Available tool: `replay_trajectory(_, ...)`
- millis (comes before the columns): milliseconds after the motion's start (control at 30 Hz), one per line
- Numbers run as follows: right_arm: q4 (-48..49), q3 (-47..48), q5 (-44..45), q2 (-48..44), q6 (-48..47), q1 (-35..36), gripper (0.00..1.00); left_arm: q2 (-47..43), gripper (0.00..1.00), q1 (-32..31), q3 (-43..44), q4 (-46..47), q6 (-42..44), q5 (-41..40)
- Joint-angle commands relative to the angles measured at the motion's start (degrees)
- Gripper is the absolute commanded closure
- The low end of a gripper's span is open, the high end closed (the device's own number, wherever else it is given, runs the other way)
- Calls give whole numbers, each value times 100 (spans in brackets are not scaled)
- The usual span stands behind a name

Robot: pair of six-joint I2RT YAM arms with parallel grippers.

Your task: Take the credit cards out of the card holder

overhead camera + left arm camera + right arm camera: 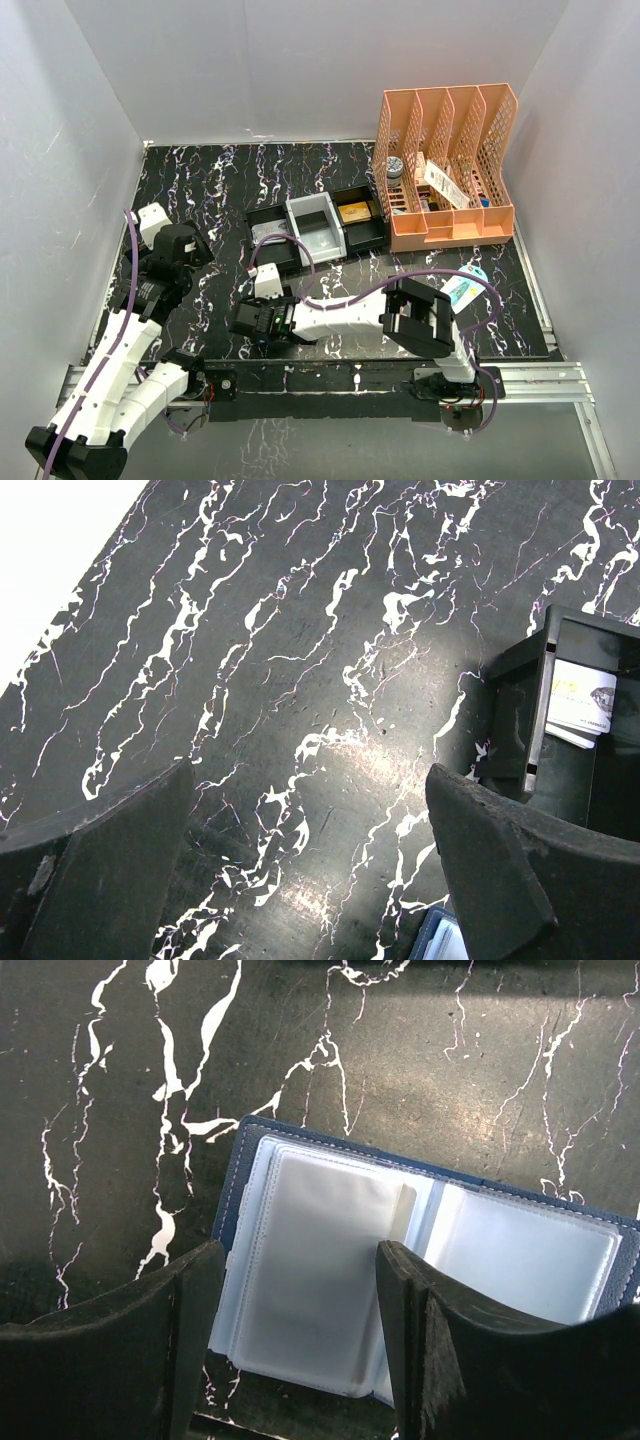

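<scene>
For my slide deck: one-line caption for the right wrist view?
Right gripper, jaws apart, above a clear-sleeve page of an opened navy-blue leather-like card holder on the black marbled table.

An orange file rack [450, 226] stands right of the compartment tray [264, 241].

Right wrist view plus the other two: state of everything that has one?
card holder: open, lying flat on the table, clear sleeves facing up; sleeve contents unclear.
right gripper: open, straddling the holder's left page.
left gripper: open wide, over tabletop, holding nothing.
compartment tray: uncovered, a tan-gold block in one compartment.
orange file rack: upright, slots stocked.
</scene>
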Motion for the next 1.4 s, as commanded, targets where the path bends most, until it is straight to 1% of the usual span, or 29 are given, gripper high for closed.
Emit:
replay_trajectory(0, -165, 273, 108, 95, 229, -86, 39, -76, 1, 23, 38, -62, 14, -145)
replay_trajectory(100, -159, 256, 11, 220, 346, -111, 38, -61, 1, 23, 33, -26, 43, -125)
replay_trajectory(200, -357, 275, 48, 357, 520, -116, 38, -13, 1, 24, 44, -42, 44, -114)
replay_trajectory(300, -377, 124, 15, 345, 625, -132, 41, 10, 1, 20, 44, -44, 44, -101)
replay_trajectory(367, -96, -152, -145, 173, 596, -137, 41, 23, 1, 24, 46, -47, 45, -92)
replay_trajectory(433, 479, -547, -497, -68, 467, -180, 41, 24, 1, 24, 44, -41, 57, -77)
replay_trajectory(533, 1229, -1035, -998, -382, 395, -272, 36, 33, 1, 22, 39, -42, 62, -36)
replay_trajectory(600, 1338, -1140, -1132, -468, 418, -324, 33, 44, 1, 22, 35, -41, 69, -22)
replay_trajectory(700, 1287, -1189, -1106, -526, 494, -376, 33, 80, 1, 24, 35, -39, 79, -10)
replay_trajectory(867, 1104, -1148, -1114, -430, 544, -390, 36, 120, 1, 23, 44, -41, 88, 10)
replay_trajectory(967, 729, -954, -987, -270, 686, -394, 39, 130, 1, 24, 44, -34, 93, 9)
replay_trajectory(1033, 673, -928, -959, -259, 755, -404, 41, 130, 1, 24, 50, -42, 94, 8)
replay_trajectory(1167, 1059, -1105, -1117, -485, 610, -415, 45, 129, 1, 22, 40, -47, 97, 21)
replay_trajectory(1367, 1992, -1603, -1976, -886, 296, -680, 58, 138, 1, 24, 35, -46, 98, 53)
